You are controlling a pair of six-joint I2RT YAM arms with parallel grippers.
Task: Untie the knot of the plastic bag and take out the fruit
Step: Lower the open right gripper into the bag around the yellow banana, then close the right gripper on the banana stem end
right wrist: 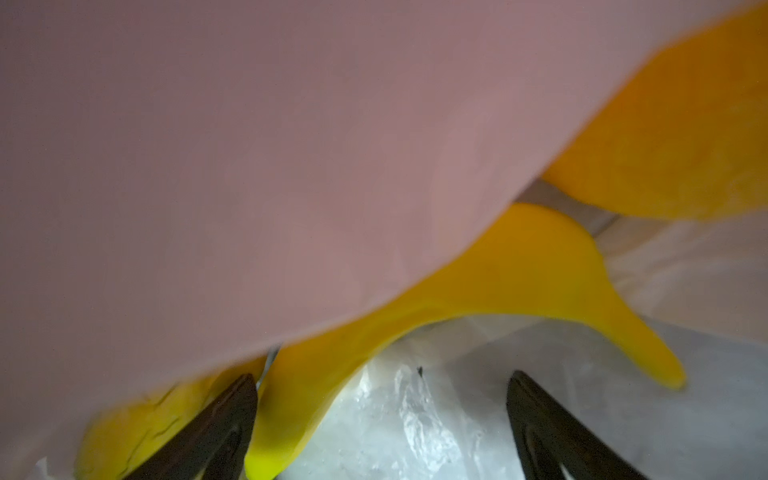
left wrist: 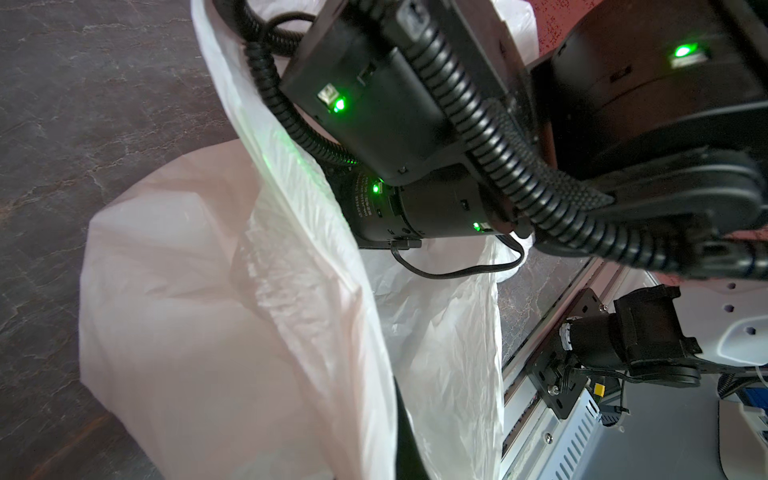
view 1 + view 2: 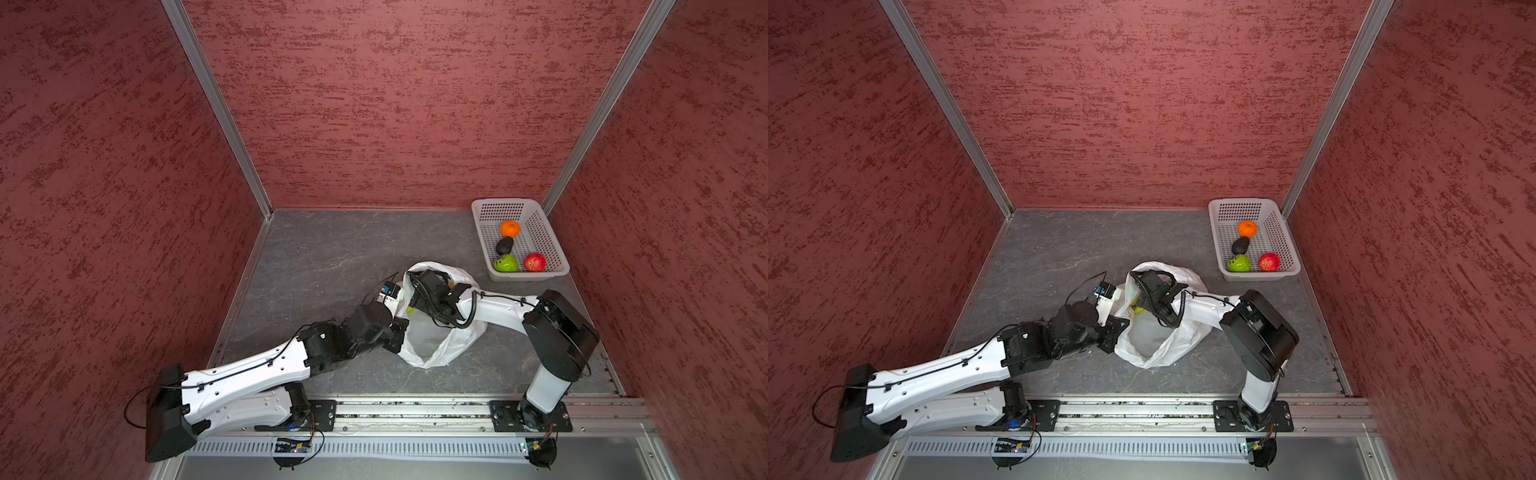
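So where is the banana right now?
Inside the plastic bag at mid-table; the right wrist view shows the banana just ahead of the open right gripper, partly under a fold of bag.

White perforated plastic basket [image 3: 503,211] sits at far right corner of grey marbled tabletop [image 3: 332,257], long side running along right wall [image 3: 685,208]. Just behind basket, back wall [image 3: 395,104], same dark red rough plaster. Across tabletop, well apart from basket, left wall [image 3: 104,187]. Aluminium corner post [image 3: 602,104] rises just beside basket's far right corner; second post [image 3: 216,108] far to basket's left. Along tabletop's near edge, well apart from basket, metal rail [image 3: 415,409]; slotted grey strip [image 3: 415,448] beyond rail, nearer camera.
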